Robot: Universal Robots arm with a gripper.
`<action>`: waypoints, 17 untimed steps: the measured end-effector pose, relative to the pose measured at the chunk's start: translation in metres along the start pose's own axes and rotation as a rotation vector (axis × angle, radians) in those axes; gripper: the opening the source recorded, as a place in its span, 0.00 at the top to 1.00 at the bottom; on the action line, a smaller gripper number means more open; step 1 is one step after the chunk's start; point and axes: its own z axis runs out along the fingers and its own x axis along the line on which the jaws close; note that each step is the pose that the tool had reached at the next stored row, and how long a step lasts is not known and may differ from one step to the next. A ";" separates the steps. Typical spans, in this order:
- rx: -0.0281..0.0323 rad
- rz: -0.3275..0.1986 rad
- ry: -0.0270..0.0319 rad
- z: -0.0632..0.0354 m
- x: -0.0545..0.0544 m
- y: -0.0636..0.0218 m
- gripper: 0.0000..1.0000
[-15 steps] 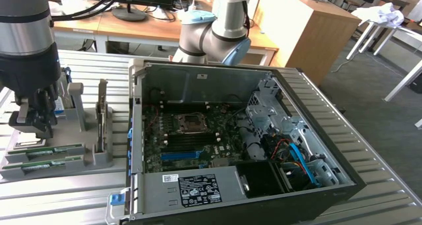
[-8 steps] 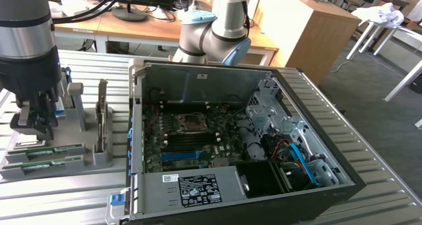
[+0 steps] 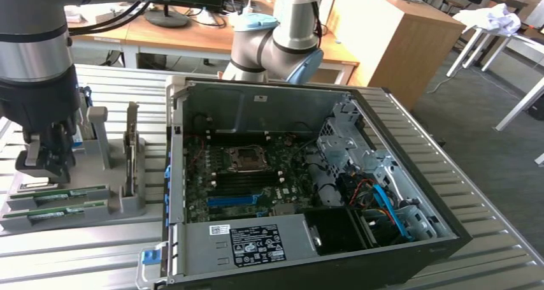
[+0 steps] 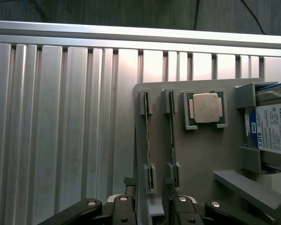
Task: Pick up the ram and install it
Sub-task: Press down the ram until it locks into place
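ok, pincer (image 4: pixel 148 191) is partly open and holds nothing. we see its two dark fingers (image 4: pixel 129 186) standing either side of one end of the ram (image 4: pixel 146 136), and we can't make out any contact. the ram sits on edge in the outermost slot of a grey holder (image 4: pixel 196 154), and a second green stick (image 4: pixel 172 136) is in the next slot just beside it. further along the holder we see a cpu (image 4: pixel 206 108) in its pocket, then a hard drive (image 4: pixel 271 126). in the exterior view the pincer hangs over the holder at that view's left, near an upright card (image 3: pixel 132 143). the open pc case (image 3: pixel 255 105) lies to that view's right on the slatted metal table (image 3: pixel 85 258), motherboard (image 3: pixel 246 175) exposed.
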 end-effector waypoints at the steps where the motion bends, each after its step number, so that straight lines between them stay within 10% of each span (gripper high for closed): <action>1: 0.0001 0.000 -0.0001 0.0008 0.000 -0.0001 0.64; 17: -0.0001 0.000 0.0000 0.0134 0.000 -0.0008 0.64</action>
